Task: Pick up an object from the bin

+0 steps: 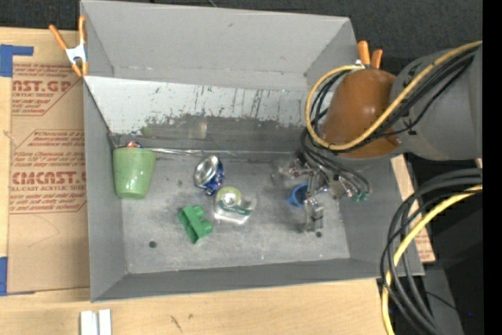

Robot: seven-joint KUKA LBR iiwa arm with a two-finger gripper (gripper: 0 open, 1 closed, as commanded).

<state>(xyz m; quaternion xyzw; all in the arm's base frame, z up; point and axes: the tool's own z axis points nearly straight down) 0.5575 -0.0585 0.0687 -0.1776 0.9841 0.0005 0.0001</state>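
My gripper is low over the right part of the bin floor, under the arm's orange cover and cables. A small blue thing lies right against its left side; whether it is gripped I cannot tell. Further left lies a crumpled clear plastic piece with a pale green round top. Beside that, toward the back wall, sits a crushed blue and silver can.
A green block lies on the floor left of centre, toward the front. A light green cup lies on its side against the left wall. The bin's right wall slopes up close beside the gripper.
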